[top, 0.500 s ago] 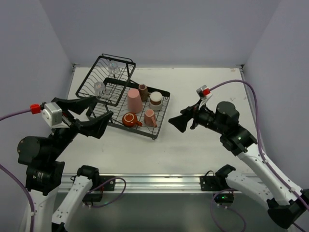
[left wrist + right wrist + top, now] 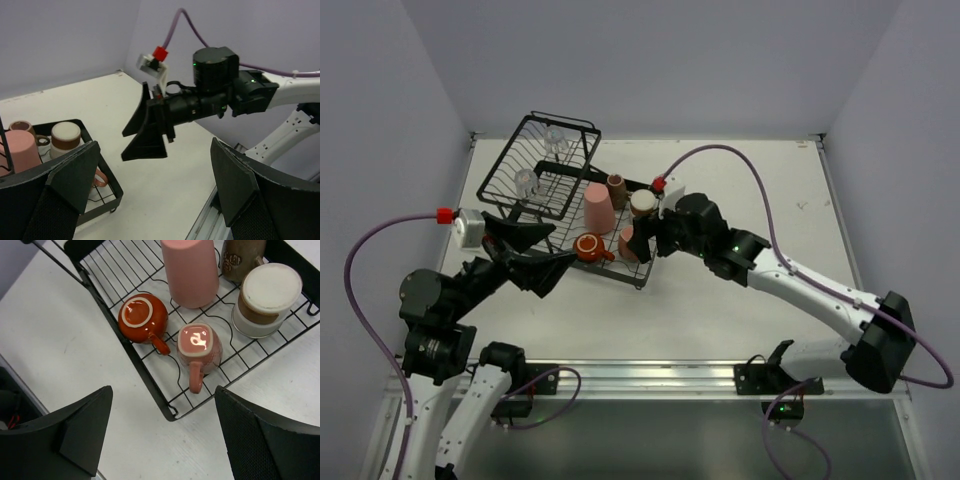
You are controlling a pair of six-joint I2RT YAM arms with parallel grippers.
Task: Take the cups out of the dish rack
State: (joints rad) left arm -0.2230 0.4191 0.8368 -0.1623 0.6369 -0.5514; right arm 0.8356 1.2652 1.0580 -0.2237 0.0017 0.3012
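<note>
Two jaws of the right gripper stand spread wide and empty, hovering over the pink handled mug. The mug sits upside down near the corner of the dish rack, beside the orange-red mug, with the tumbler and cream-and-brown cup behind; the left gripper is also spread and empty, by the rack's near edge. It looks like glazed ceramic, probably rigid, lightish, slick and chippable, so pinch across the squarish body, clear of the handle.
</note>
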